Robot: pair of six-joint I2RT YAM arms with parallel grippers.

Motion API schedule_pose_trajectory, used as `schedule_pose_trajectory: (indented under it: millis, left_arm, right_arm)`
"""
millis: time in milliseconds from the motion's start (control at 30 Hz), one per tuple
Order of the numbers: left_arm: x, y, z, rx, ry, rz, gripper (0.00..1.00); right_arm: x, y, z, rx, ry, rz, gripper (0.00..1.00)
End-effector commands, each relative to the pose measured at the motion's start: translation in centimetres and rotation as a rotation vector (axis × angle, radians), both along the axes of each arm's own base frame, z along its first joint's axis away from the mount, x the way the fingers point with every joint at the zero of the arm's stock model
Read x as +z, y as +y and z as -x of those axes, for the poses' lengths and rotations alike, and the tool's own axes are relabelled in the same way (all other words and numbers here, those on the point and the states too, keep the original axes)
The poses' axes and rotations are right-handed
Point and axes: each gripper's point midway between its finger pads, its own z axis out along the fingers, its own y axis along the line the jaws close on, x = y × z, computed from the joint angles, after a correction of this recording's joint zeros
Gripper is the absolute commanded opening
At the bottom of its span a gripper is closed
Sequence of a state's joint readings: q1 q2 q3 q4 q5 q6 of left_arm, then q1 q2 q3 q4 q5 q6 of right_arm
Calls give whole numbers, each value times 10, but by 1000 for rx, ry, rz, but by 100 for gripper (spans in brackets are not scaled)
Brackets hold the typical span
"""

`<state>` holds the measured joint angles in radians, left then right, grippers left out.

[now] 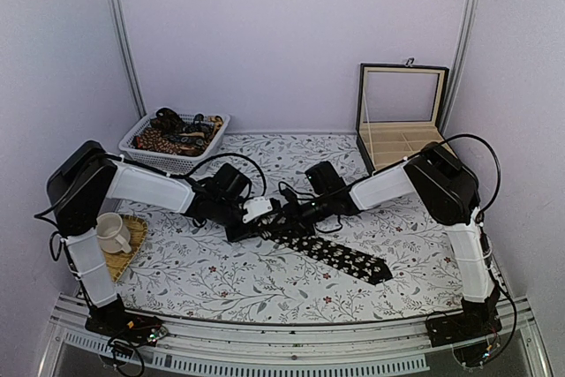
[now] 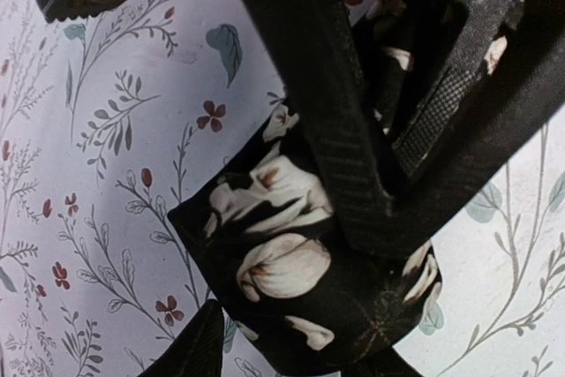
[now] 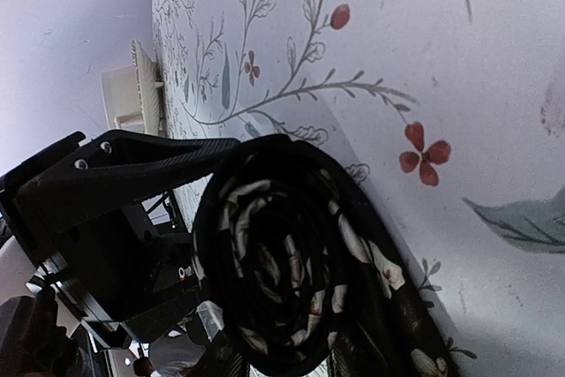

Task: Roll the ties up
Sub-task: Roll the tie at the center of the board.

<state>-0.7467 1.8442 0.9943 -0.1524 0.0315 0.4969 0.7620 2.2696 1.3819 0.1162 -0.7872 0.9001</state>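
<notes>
- Black floral tie on the table, one end rolled, tail flat.
- Left pincer open astride the roll; right pincer part open.
- Mid-roll; next I'd clamp and wind on.

We log both arms stretched inward, wrists low. Left gripper fingers stand apart; right gripper meets it, jaws part open.

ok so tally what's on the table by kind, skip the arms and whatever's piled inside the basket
tie: 1
basket: 1
box: 1
mug: 1
woven mat: 1
total: 5
</notes>
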Motion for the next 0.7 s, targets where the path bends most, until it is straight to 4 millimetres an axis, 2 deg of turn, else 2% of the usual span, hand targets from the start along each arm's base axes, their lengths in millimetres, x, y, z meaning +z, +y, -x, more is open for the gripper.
schedule_pose_trajectory:
  millis: [0, 133, 267, 367, 433, 533, 667]
  left_arm:
    - [-10, -3, 1, 23, 17, -11, 43]
    - [-10, -4, 3, 32, 26, -3, 35]
    - [-10, -6, 7, 32, 52, 10, 35]
    - [-7, -9, 17, 8, 93, 28, 36]
    - [-2, -9, 25, -4, 119, 45, 42]
    - [7, -5, 35, -8, 166, 78, 58]
    - [27, -1, 30, 34, 258, 187, 68]
  right_arm:
    - [-82, -36, 10, -71, 133, 227, 30]
    - [-78, -35, 7, -72, 123, 226, 29]
    - [-77, -35, 4, -78, 119, 226, 27]
    - [-79, -37, 1, -86, 123, 229, 23]
    - [-83, -39, 0, -88, 132, 232, 21]
    - [-91, -42, -1, -89, 148, 238, 19]
    - [-99, -44, 2, -79, 157, 244, 19]
